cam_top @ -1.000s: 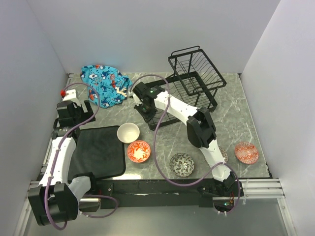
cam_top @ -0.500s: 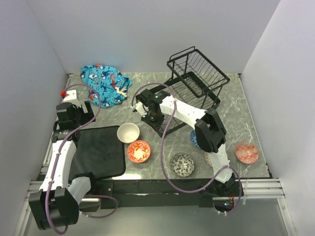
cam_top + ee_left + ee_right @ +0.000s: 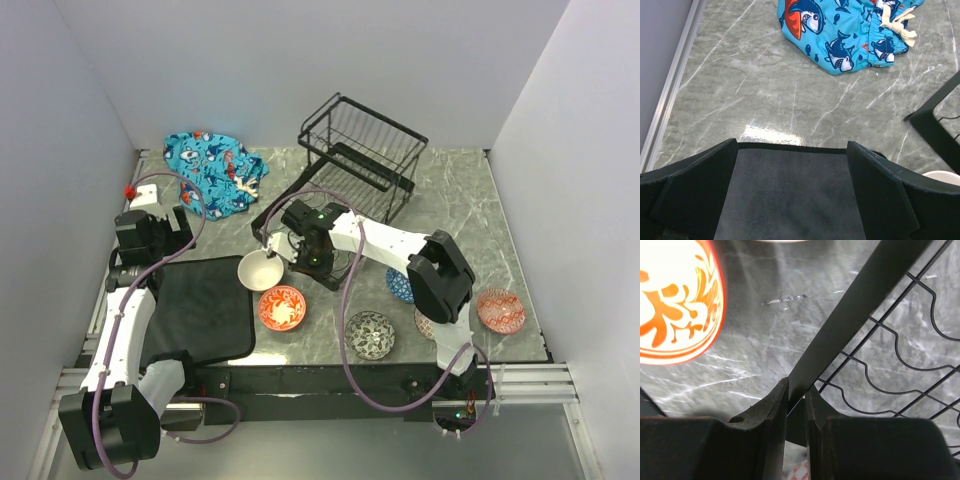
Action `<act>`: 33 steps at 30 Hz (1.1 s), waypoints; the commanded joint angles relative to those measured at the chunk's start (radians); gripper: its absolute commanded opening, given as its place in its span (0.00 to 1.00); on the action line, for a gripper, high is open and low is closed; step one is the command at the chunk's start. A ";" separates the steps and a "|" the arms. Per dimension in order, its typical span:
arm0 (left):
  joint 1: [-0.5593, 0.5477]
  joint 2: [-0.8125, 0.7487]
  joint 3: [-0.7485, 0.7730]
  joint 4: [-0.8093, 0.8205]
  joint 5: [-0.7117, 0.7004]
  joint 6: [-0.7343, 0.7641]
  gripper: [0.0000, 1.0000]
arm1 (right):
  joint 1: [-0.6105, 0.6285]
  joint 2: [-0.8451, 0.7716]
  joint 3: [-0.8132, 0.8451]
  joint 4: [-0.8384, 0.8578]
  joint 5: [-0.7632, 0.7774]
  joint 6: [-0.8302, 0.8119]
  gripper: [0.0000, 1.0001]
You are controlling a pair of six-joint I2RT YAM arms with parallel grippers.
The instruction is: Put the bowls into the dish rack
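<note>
The black wire dish rack stands at the back centre, turned at an angle. My right gripper is shut on the flat black bar of its base, and the bar runs between the jaws. Right beside that grip sits the cream-white bowl, with the red-orange floral bowl just nearer. The black-and-white bowl and the salmon-orange bowl lie toward the front. The right arm partly hides the blue bowl and the brown dotted bowl. My left gripper hangs open and holds nothing.
A black mat lies under the left gripper at the front left. A blue shark-print cloth is bunched at the back left. White walls close in the sides and back. Purple cables loop over both arms.
The right gripper has pulled the dish rack leftward and nearer, turning it, and now sits beside the cream-white bowl. The blue and brown bowls have come into view. The left arm is still.
</note>
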 commanded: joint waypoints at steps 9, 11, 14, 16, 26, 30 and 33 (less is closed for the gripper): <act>-0.013 -0.011 -0.014 0.050 0.031 -0.011 0.97 | -0.083 -0.169 -0.149 0.094 0.018 -0.297 0.01; -0.014 -0.008 -0.017 0.056 0.033 -0.014 0.97 | -0.120 -0.190 -0.176 0.092 0.024 -0.324 0.01; -0.016 -0.005 -0.018 0.063 0.045 -0.018 0.97 | -0.165 -0.209 -0.193 0.092 0.027 -0.399 0.01; -0.014 -0.003 -0.020 0.067 0.060 -0.020 0.97 | -0.209 -0.204 -0.187 0.086 0.036 -0.446 0.01; -0.068 -0.011 -0.067 0.103 0.157 0.136 0.97 | -0.341 -0.227 -0.211 0.040 0.041 -0.682 0.00; -0.083 -0.013 -0.071 0.102 0.165 0.144 0.97 | -0.366 -0.286 -0.305 0.043 0.070 -0.843 0.00; -0.091 -0.009 -0.078 0.109 0.169 0.135 0.97 | -0.373 -0.313 -0.351 0.055 0.090 -0.882 0.00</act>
